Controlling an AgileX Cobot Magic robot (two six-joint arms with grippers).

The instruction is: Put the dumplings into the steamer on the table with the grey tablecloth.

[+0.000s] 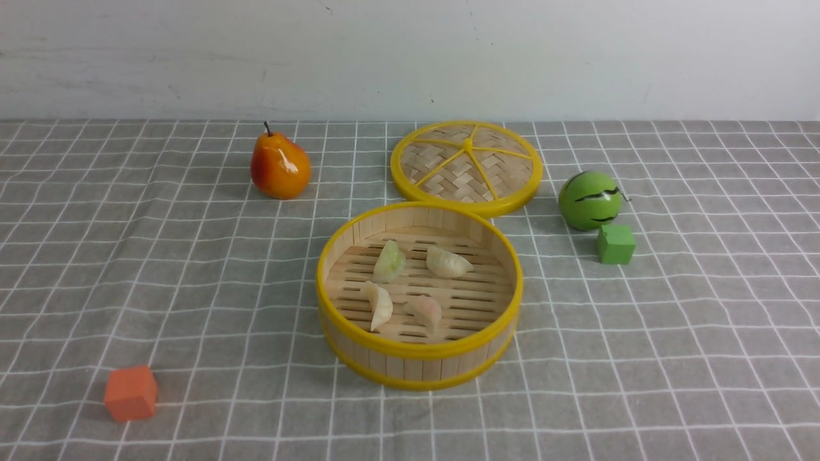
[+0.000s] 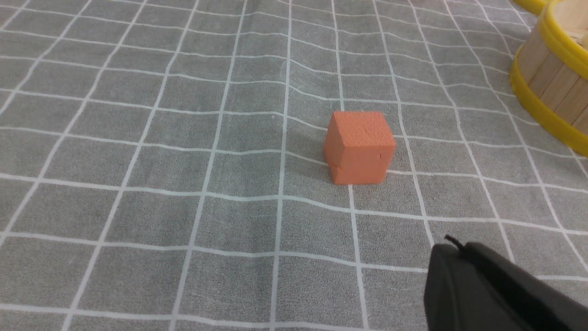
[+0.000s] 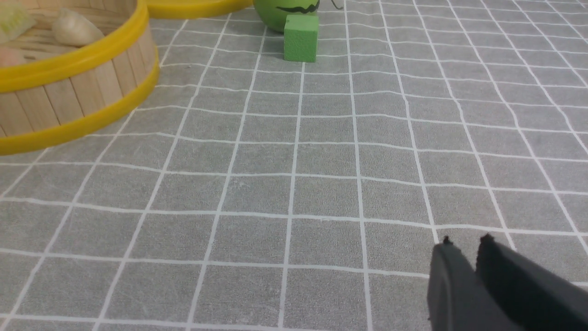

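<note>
The steamer stands at the middle of the grey tablecloth. Four dumplings lie on its slat floor: pale green, cream, cream and pinkish. Neither arm shows in the front view. My left gripper is shut and empty, low over the cloth, with the steamer's wall off to one side. My right gripper is part open and empty over bare cloth, apart from the steamer, where a cream dumpling shows over the rim.
The woven lid lies flat behind the steamer. A pear stands at the back left. A green melon ball and a green cube sit to the right. An orange cube sits at the front left, ahead of my left gripper.
</note>
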